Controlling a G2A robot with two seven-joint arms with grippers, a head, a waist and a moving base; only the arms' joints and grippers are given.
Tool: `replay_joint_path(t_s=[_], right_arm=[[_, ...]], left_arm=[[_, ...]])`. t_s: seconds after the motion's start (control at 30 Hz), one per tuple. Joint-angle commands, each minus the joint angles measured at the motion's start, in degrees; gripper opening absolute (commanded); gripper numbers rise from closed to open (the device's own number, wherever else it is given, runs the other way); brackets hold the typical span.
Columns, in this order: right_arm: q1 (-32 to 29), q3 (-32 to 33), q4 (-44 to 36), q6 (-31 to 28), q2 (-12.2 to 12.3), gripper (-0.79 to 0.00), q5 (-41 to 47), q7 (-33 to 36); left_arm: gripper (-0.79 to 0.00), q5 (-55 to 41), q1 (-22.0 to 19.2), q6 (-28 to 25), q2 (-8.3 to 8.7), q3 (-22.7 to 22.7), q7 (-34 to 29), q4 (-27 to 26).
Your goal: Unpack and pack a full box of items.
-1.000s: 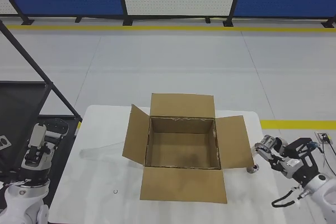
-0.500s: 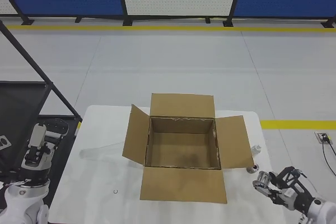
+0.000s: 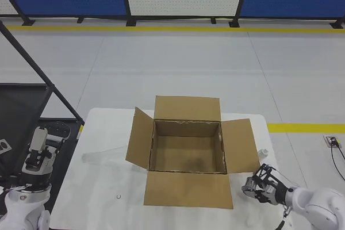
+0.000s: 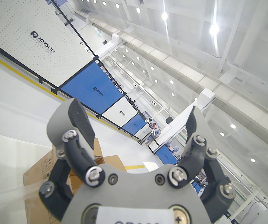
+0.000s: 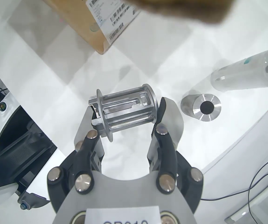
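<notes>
Box point(image 3: 187, 154) empty. My right gripper point(image 5: 128, 111), clamped on spool point(image 5: 122, 108), shifts in to table point(image 3: 103, 172) front-right corner; packing starts, I guess. Left gripper point(image 4: 136, 117) apart.

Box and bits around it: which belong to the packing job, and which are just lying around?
For the job: cardboard box; ribbed metal part in the right gripper; metal cylinder; clear tube.
Just lying about: small ring on the table; floor cable; black frame.
</notes>
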Motion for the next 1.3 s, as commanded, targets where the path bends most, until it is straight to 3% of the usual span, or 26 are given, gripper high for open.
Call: replay_joint_path(t_s=[0.0,0.23,0.77,0.8,0.97,1.27], right_arm=[[1.7,-1.1,2.2,0.5,0.1,-0.785,-0.4,0.0],[4.9,-3.4,6.7,1.0,0.5,-0.785,-1.8,-1.2],[7.3,-7.6,8.6,2.9,1.5,-0.785,-3.8,-0.6],[7.5,-7.7,8.7,3.0,1.5,-0.757,-3.8,-0.6],[8.1,-8.4,9.6,3.5,1.8,-0.477,-3.6,-0.7],[8.4,-9.2,10.3,4.2,2.3,-0.317,-3.2,-1.2]], left_arm=[[0.000,0.0,0.0,0.0,0.00,0.0,0.0,0.0],[0.000,0.0,0.0,0.0,0.00,0.0,0.0,0.0],[0.000,0.0,0.0,0.0,0.00,0.0,0.0,0.0],[0.000,0.0,0.0,0.0,0.00,0.0,0.0,0.0],[0.000,0.0,0.0,0.0,0.00,0.0,0.0,0.0],[0.000,0.0,0.0,0.0,0.00,0.0,0.0,0.0]])
